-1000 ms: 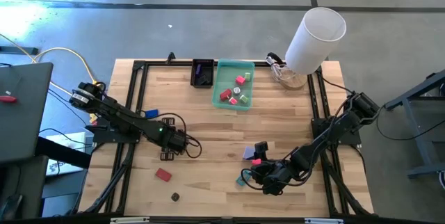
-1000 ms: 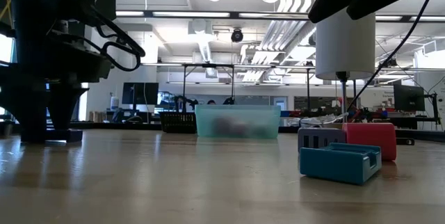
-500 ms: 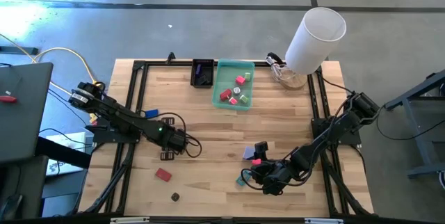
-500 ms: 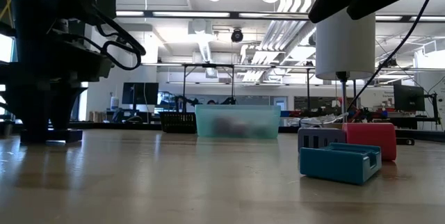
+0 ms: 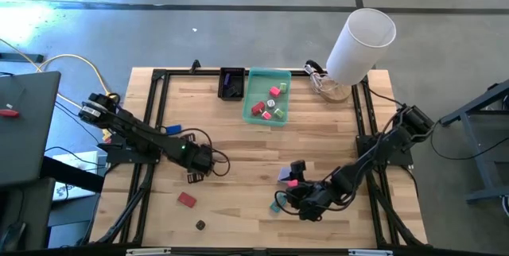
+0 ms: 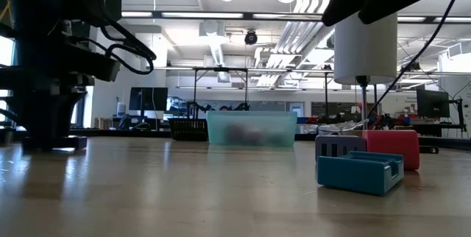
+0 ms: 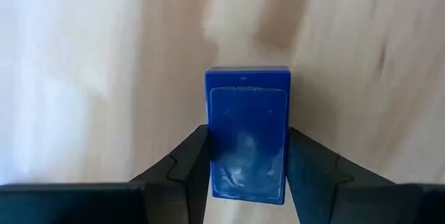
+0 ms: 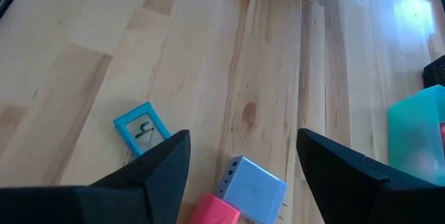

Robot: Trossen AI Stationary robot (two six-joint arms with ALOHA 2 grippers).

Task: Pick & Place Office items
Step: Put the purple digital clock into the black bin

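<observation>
Glossy blue plastic block [image 7: 247,133] above pale, smooth wood-grain table [image 5: 238,141].

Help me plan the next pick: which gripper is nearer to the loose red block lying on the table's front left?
Left. The left gripper, shut on a blue block, sits just behind the red block. The right gripper is much farther off, across the table.

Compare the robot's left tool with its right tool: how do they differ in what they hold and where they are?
The left tool is closed on a blue block, its fingers pressed against both sides; the right tool stands open and holds nothing. The left tool works at the table's left-middle; the right tool hangs near the front right, over a pink piece and a light blue-purple block. Both are dark and two-fingered, but only the left is low over the wood.
</observation>
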